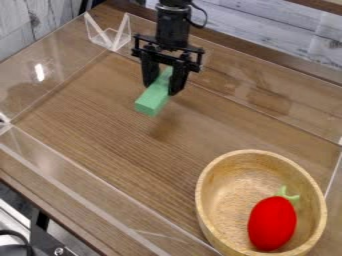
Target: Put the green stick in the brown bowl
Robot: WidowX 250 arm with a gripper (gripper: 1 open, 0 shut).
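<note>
The green stick (pixel 155 95) is a light-green bar hanging tilted just above the wooden table, its upper end caught between the black fingers of my gripper (pixel 166 76). The gripper points down from the back of the scene and is shut on the stick. The brown bowl (pixel 222 185), a round tan wooden bowl with a thick rim, sits at the front right, well away from the gripper. A red round fruit (pixel 273 222) with a green stem lies inside it.
Clear acrylic walls (pixel 54 60) fence the wooden table on the left, front and right. A clear bracket (pixel 104 30) stands at the back left corner. Grey plank wall lies behind the arm.
</note>
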